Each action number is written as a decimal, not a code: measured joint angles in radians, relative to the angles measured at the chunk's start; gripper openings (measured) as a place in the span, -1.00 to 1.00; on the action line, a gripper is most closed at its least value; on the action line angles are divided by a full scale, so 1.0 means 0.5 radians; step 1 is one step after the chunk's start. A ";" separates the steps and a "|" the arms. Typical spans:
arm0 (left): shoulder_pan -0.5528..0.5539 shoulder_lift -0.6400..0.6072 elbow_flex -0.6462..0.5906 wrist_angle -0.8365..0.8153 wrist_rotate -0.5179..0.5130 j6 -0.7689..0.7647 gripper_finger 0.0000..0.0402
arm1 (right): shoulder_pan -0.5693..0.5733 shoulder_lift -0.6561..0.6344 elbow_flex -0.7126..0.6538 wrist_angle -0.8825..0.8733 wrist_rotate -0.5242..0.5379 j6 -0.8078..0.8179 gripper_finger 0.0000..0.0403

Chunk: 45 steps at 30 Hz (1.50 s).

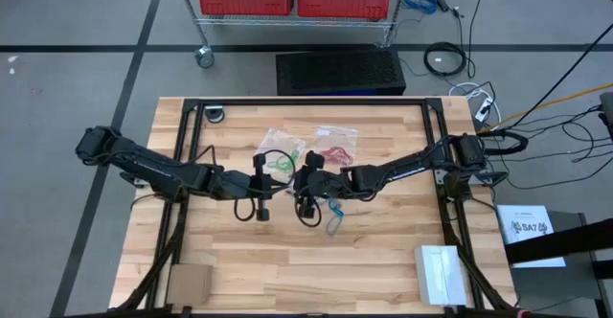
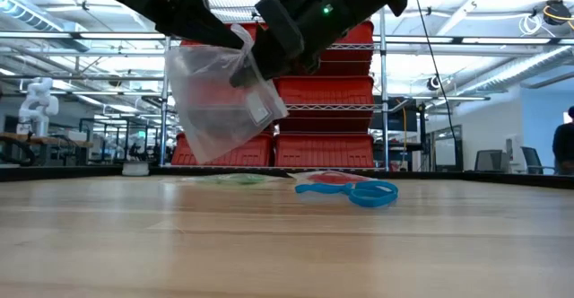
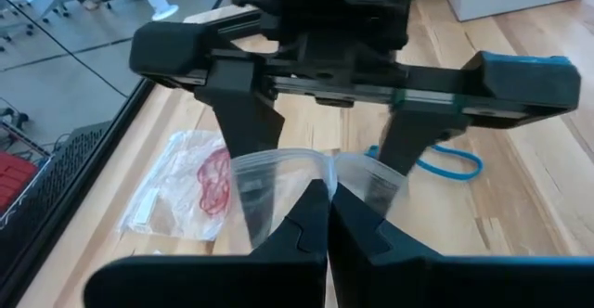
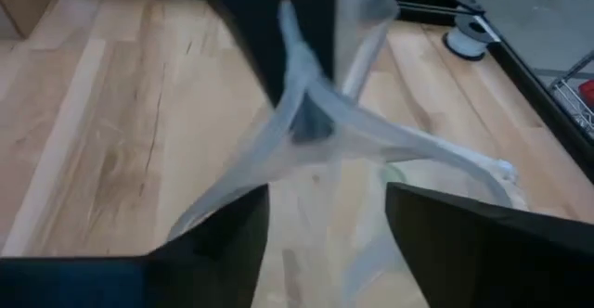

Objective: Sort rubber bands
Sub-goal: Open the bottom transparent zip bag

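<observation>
A clear zip bag hangs above the middle of the table, with my left gripper shut on its top edge. My right gripper faces it from the table's right, half open, one finger on each side of the bag's mouth. A blue rubber band lies on the wood under and just nearer than the grippers. Farther back lie two clear bags flat on the table: one with green bands, one with red bands. My left gripper pinches the bag's gathered top edge between its two fingers, coming from the table's left and slanting down. The bag hangs below the fingers, clear of the table. My right gripper: whether its open fingers touch the bag's rim, I cannot tell.
A white box sits at the near right corner and a cardboard piece at the near left. Black frame rails run along the table's far edge and sides. Bare wood lies toward the near edge.
</observation>
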 joint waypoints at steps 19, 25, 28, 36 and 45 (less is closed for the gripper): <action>0.000 0.143 0.003 0.300 0.021 0.006 -1.00 | 0.033 -0.148 -0.001 -0.288 0.019 -0.133 -0.69; 0.000 0.156 0.002 0.379 0.009 0.012 -1.00 | 0.040 -0.137 -0.001 -0.206 0.119 -0.186 -0.96; 0.000 0.156 0.002 0.402 0.007 0.012 -1.00 | 0.056 -0.137 -0.001 -0.136 0.143 -0.220 -0.99; -0.007 0.156 0.002 0.464 -0.054 0.011 -1.00 | 0.063 -0.137 -0.001 -0.158 0.155 -0.120 -0.71; -0.013 0.146 0.002 0.436 -0.114 0.015 -1.00 | 0.054 -0.153 -0.001 -0.408 0.051 -0.036 -0.11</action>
